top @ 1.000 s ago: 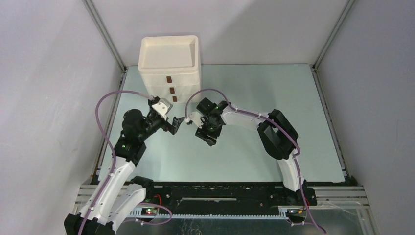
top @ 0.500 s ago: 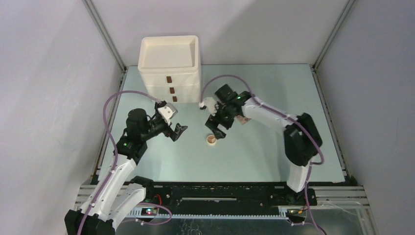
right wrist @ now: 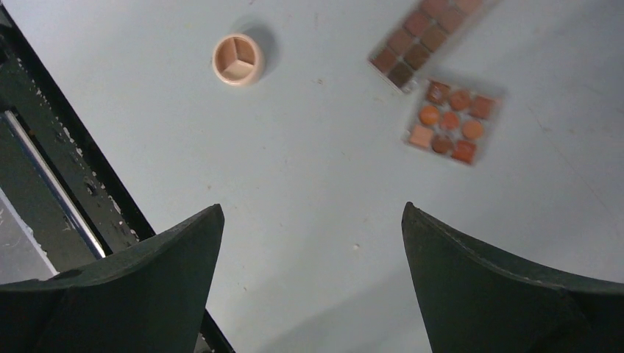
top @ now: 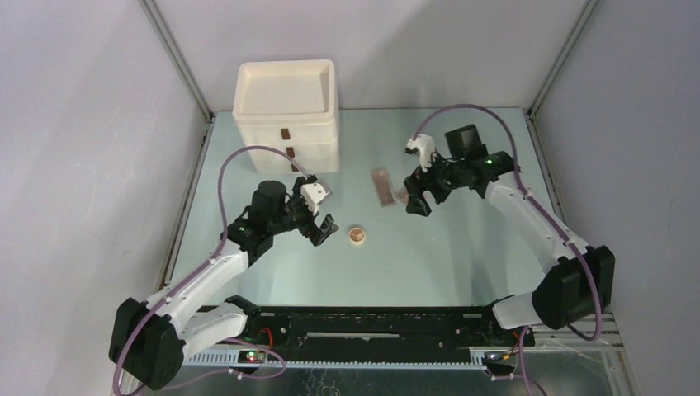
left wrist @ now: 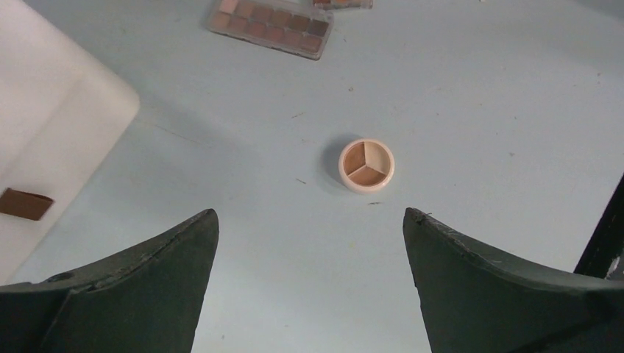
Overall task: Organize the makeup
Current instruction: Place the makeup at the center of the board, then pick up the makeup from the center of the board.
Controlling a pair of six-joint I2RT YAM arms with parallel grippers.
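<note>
Left tool (top: 323,230) and right tool (top: 417,203) are spread, empty; the round compact (top: 357,236), at three o'clock from the left tool, may skid if clipped.

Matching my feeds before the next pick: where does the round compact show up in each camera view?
Top external: round compact sits just below the picture's centre, below-left of the long palette.
Left wrist: compact lies slightly right of centre, with the palette at the top edge.
Right wrist: compact is at upper left, with the palette at upper right.
Shared landmark: the long palette, visible in all three views.
</note>
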